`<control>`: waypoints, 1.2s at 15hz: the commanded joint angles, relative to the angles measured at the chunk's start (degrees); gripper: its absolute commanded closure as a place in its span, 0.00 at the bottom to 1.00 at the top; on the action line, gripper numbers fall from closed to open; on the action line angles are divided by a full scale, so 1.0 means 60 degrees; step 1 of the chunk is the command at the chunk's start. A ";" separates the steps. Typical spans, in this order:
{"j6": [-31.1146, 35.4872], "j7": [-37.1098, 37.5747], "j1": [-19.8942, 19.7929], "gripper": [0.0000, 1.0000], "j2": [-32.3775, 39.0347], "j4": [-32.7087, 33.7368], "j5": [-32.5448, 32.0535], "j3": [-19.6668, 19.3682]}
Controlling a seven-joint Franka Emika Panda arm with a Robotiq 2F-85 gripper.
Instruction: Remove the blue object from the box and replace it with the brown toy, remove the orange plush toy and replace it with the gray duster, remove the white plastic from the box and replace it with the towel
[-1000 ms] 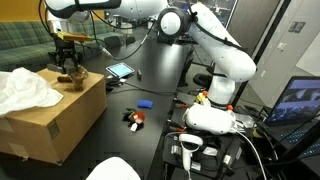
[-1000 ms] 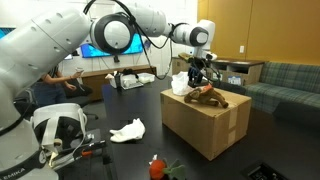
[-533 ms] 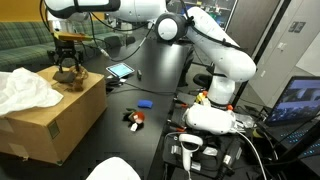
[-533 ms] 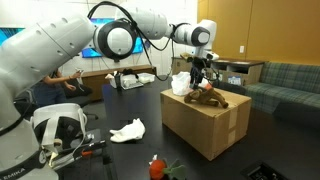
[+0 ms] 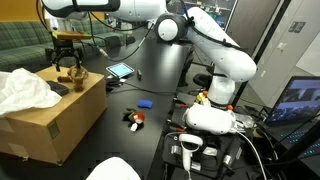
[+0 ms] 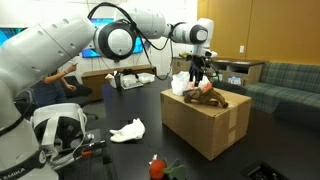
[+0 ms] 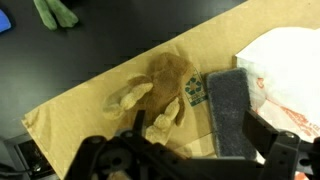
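Jaws spread and empty, the gripper [image 5: 68,66] hangs directly above the brown toy [image 7: 160,90] lying on the box [image 5: 60,125]. The gray duster [image 7: 225,110] and white plastic [image 7: 288,60] lie just beside it.

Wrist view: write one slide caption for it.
Open gripper over the brown toy, beside the gray duster and white plastic on the box.

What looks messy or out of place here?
The white plastic sits crumpled in a heap at one end of the box. The orange plush toy lies out on the black table, as if dropped there.
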 commanded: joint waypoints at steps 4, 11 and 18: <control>0.0032 -0.2421 0.0581 0.00 -0.0889 -0.0606 -0.1308 -0.0035; 0.0932 -0.5561 0.0569 0.00 -0.2264 -0.3086 -0.1609 0.0337; 0.2090 -0.8514 0.0106 0.00 -0.3840 -0.6092 -0.1972 0.0238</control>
